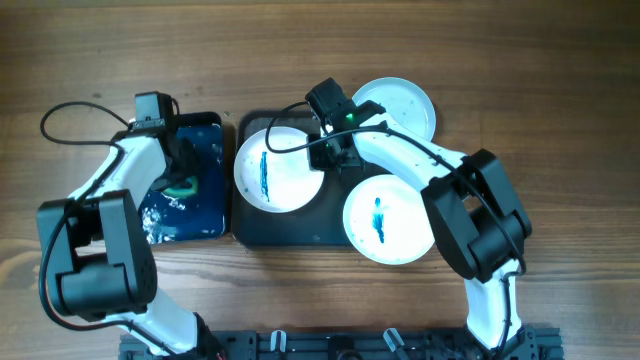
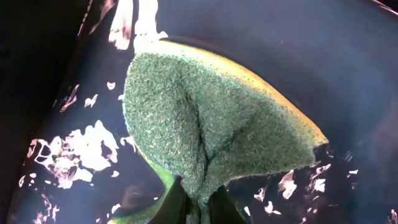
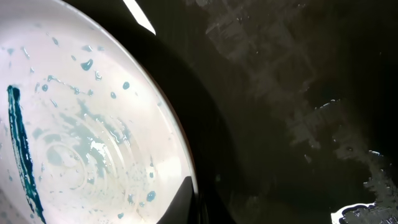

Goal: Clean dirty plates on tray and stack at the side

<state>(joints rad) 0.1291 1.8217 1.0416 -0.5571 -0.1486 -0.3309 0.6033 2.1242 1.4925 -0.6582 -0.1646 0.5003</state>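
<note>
The large dark tray (image 1: pixel 290 228) lies mid-table. One plate (image 1: pixel 285 175) with a blue streak lies on its left part. My right gripper (image 1: pixel 326 156) is shut on that plate's right rim; the right wrist view shows one finger (image 3: pixel 186 200) on top of the wet, blue-spotted plate (image 3: pixel 81 137), with the dark tray (image 3: pixel 298 74) beside it. A second streaked plate (image 1: pixel 395 225) overlaps the tray's right edge. A third plate (image 1: pixel 400 103) lies off the tray at the back right. My left gripper (image 1: pixel 184 168) is shut on a green sponge (image 2: pixel 205 118).
A smaller dark blue tray (image 1: pixel 205 215) holding water and foam lies left of the large tray, with the sponge over it; its wet floor shows in the left wrist view (image 2: pixel 348 62). Both arms reach in from the front edge. Bare wood surrounds the trays.
</note>
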